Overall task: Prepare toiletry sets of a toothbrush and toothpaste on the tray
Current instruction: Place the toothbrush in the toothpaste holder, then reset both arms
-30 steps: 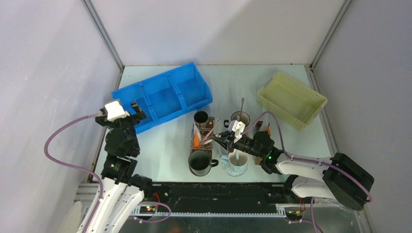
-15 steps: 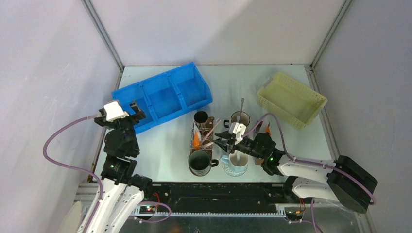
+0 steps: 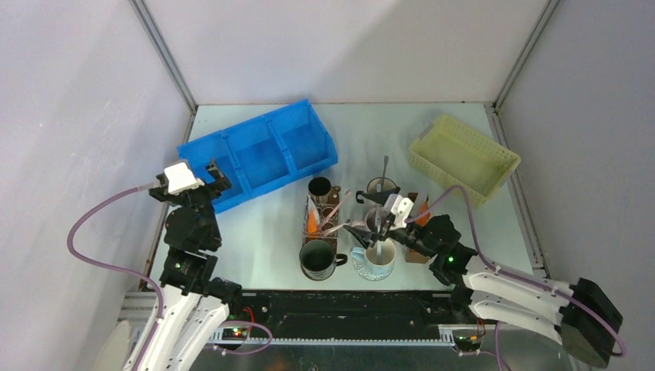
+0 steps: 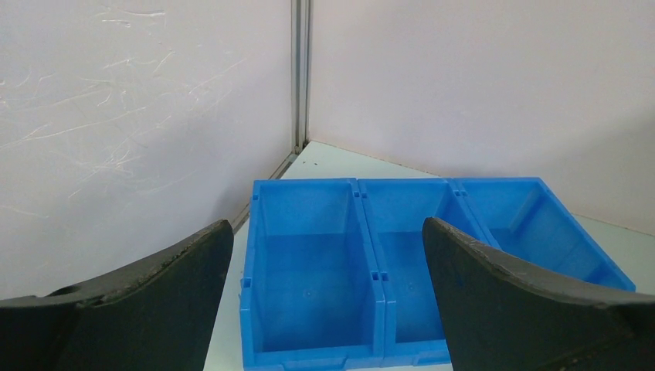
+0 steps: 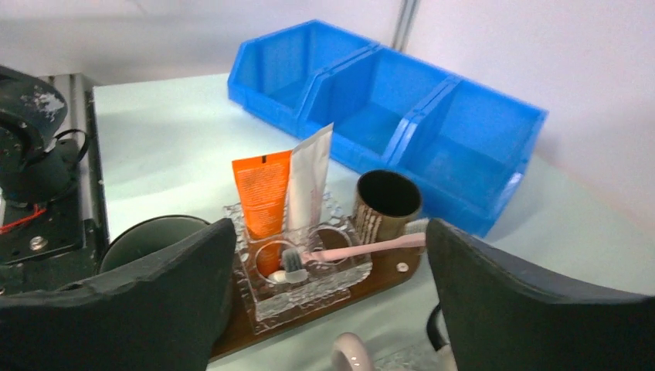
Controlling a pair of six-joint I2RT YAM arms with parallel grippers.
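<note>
Right hand [image 5: 327, 232], wide open and empty, is the nearer one: pink toothbrush [image 5: 363, 247] lies just ahead across the clear holder [image 5: 309, 297] toward the worktop's near edge, long axis finger-to-finger, beside upright orange toothpaste [image 5: 261, 193]; left hand [image 4: 327, 232] wide, left edge.

In the right wrist view we see only the handle of a pale mug [image 5: 349, 345], cut at the bottom, and a dark mug [image 5: 151, 232] half behind the right end effector [image 5: 328, 232]. From above, the right arm [image 3: 494, 270] covers most of a box [image 3: 412, 199] near the front edge of the table [image 3: 263, 232].
</note>
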